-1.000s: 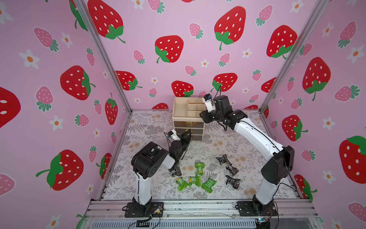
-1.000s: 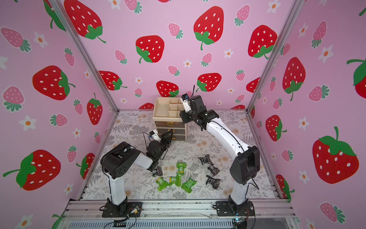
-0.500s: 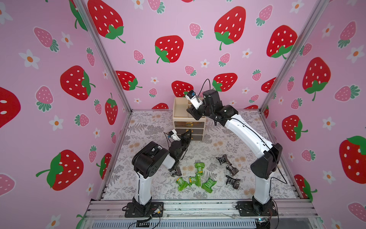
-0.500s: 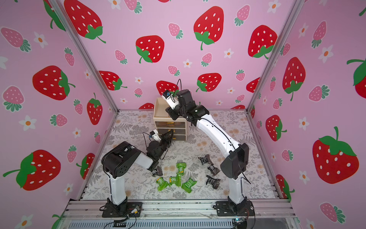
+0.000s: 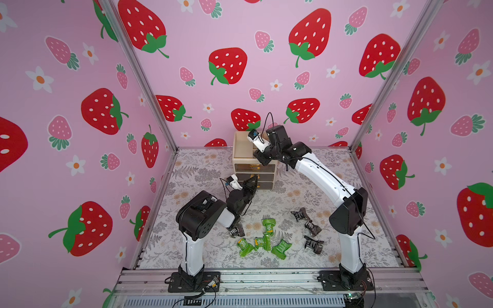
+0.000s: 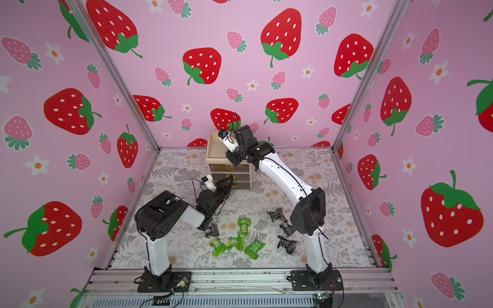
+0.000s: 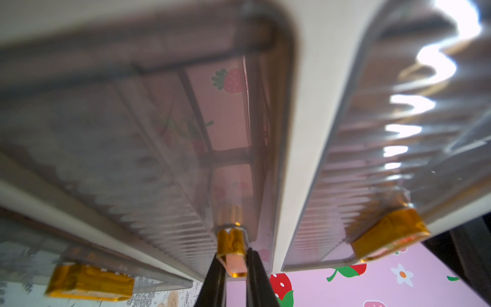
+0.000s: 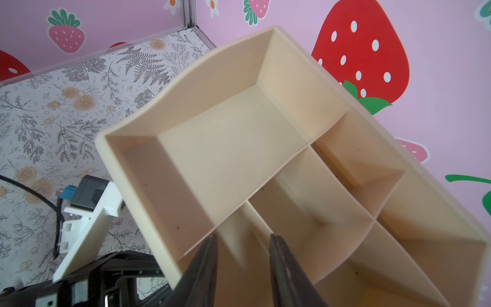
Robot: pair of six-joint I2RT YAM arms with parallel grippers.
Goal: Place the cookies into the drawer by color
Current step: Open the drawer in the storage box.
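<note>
Beige plastic organizer with three smoky translucent drawers (image 5: 241, 149) sits at the middle of the back edge of the floral mat (image 5: 202, 170). All three drawers look shut in both top views.

Change over the last second: the right arm swung from the organizer's right side to over its divided tray top. Right gripper (image 8: 241, 239) narrowed as it went and is now closing on what looks like a partition wall of the tray, fingers on either side of it.

Left gripper (image 7: 233, 255) has not moved. It is clenched on the gold handle of the middle drawer (image 7: 230, 240), one finger on each side.

Shiny green wrapped cookies (image 5: 268, 226), four of them, are clustered as before near the middle of the mat's front edge. Shiny black wrapped cookies (image 5: 312, 226): three lie toward the mat's right edge and one lies under the left arm, none shifted. No orange packet shows on the mat. Drawer contents are too blurred to call.

Judgement: the right arm is now about to brace the organizer so the left can pull the middle drawer without dragging the whole unit. Opening looks like the step in hand, and green and black sorting has not started. Risk is the handle slipping out or the organizer tipping forward if the brace is weak.
</note>
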